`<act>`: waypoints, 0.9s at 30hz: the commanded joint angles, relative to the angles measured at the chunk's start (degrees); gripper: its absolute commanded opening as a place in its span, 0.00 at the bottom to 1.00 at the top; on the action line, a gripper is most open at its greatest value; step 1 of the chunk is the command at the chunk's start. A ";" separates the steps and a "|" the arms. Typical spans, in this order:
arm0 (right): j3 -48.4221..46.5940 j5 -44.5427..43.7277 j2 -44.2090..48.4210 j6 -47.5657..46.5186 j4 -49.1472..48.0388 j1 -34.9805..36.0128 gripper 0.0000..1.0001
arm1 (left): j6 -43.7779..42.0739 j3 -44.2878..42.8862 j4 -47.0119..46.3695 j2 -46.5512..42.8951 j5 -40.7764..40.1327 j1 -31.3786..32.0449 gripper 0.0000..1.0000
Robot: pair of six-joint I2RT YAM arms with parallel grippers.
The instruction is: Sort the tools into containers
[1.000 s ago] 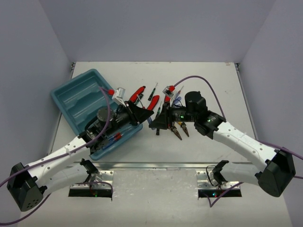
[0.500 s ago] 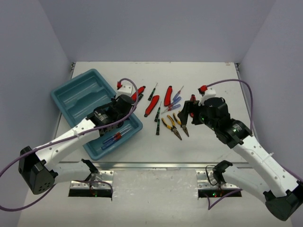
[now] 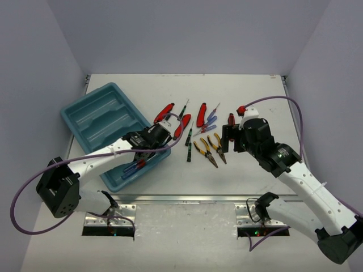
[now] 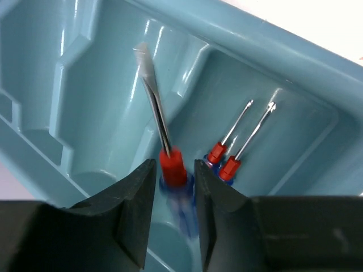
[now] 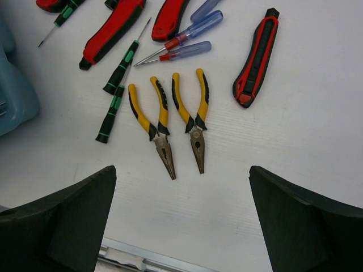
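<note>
The teal tray (image 3: 96, 116) lies at the left, its wall (image 4: 85, 85) filling the left wrist view. My left gripper (image 3: 148, 146) hangs over its near right end. Its jaws (image 4: 173, 165) stand slightly apart around a blue-handled screwdriver (image 4: 170, 164), whose handle is blurred and has a narrow gap on each side. Two more blue screwdrivers (image 4: 227, 153) lie in the same compartment. My right gripper (image 3: 229, 137) is wide open (image 5: 181, 170) and empty above the table, just to the right of two yellow-handled pliers (image 5: 153, 122) (image 5: 193, 122).
Loose on the table between the arms lie red-handled cutters (image 3: 181, 126) (image 3: 201, 112), a red-black tool (image 5: 255, 59), thin black-green screwdrivers (image 5: 116, 93) and blue-handled screwdrivers (image 5: 187, 48). A metal rail (image 3: 187, 198) runs along the table's near edge.
The left gripper carried a blue screwdriver from the centre to the tray's near end and its jaws have parted. The right gripper drew back to the right and opened wide.
</note>
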State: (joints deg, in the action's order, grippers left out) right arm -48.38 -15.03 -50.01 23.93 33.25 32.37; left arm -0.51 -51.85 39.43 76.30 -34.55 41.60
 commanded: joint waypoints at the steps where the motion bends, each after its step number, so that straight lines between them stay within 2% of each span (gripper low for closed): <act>1: -0.55 -1.58 -1.94 -0.90 -0.87 -0.50 0.99 | -0.39 -2.85 1.79 -0.36 2.64 0.15 0.52; 4: -1.20 -0.89 -3.53 -0.65 -0.90 -0.76 0.99 | -0.25 -3.35 2.41 -1.01 3.22 0.24 0.64; 6: -1.61 -0.63 -5.21 -0.33 -1.26 -0.91 0.99 | 0.03 -4.19 2.94 -2.44 2.76 0.26 0.97; 7: -1.90 -0.53 -6.07 -0.06 -1.52 -0.91 0.99 | 0.67 -5.00 3.61 -3.48 1.70 0.30 1.00; 11: -3.72 -5.79 -12.38 8.93 -2.31 -1.00 0.99 | 7.38 -7.45 4.95 -7.04 -4.47 0.25 1.00; 13: -5.92 -6.56 -17.96 13.90 -3.27 -1.05 0.99 | 17.75 -8.40 4.64 -10.79 -12.38 0.18 1.00; 16: -9.01 -7.27 -24.84 19.14 -3.54 -1.08 0.99 | 24.71 -8.02 4.26 -15.74 -14.60 0.06 1.00; 19: -13.28 -9.74 -33.60 29.26 -3.73 -1.08 0.70 | 24.66 -4.38 0.81 -23.41 -12.38 0.06 1.00; 23: -21.00 -13.73 -42.46 41.95 1.27 -1.25 0.67 | 23.05 -0.97 -1.67 -29.67 -11.33 0.15 1.00; 25: -25.52 -14.48 -48.03 48.76 7.93 -1.61 0.58 | 22.47 2.18 -3.49 -33.57 -11.25 0.15 1.00; 27: -28.83 -13.57 -53.20 54.71 9.95 -2.09 0.52 | 22.31 5.17 -4.77 -35.97 -10.11 0.10 1.00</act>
State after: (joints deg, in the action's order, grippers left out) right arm -70.89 -24.74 -97.12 61.40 35.96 31.23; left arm 21.18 -51.03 39.24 44.05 -45.28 41.60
